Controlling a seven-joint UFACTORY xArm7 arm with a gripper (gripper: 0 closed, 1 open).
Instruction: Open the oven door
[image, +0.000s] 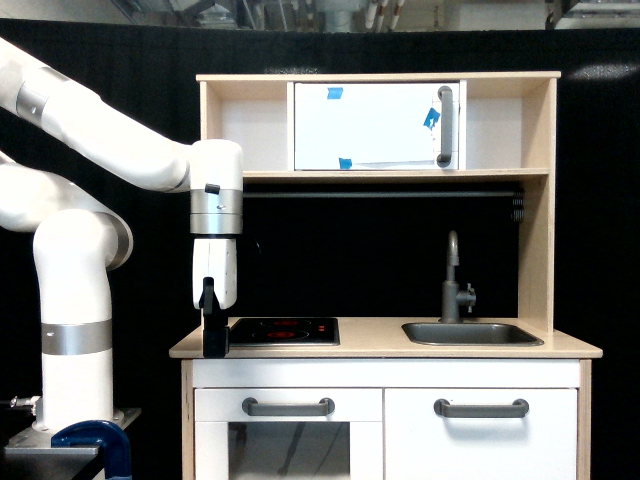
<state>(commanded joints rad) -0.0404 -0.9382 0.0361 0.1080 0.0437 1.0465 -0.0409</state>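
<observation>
Below the stovetop, the oven door sits closed; by the counter's corner, the gripper hangs, finger gap perhaps narrow, unclear.

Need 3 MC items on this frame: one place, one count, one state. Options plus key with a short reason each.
1. Where is the oven door?
A. Below the stovetop
B. Below the sink
C. Beside the faucet

2. How many pieces of blue tape show on the upper cupboard door?
A. One
B. Three
C. Six

3. What state is the door in?
A. Swung wide open
B. Closed flat in its frame
C. Taken off and lying on the counter

Key:
1 A: the panel sits at the lower left, below the stovetop.
2 B: one piece near the top left, one at the bottom left, one by the grey bar handle.
3 B: the panel faces the camera flush in its opening; the gripper hangs low at the counter's left end, away from it.
</observation>
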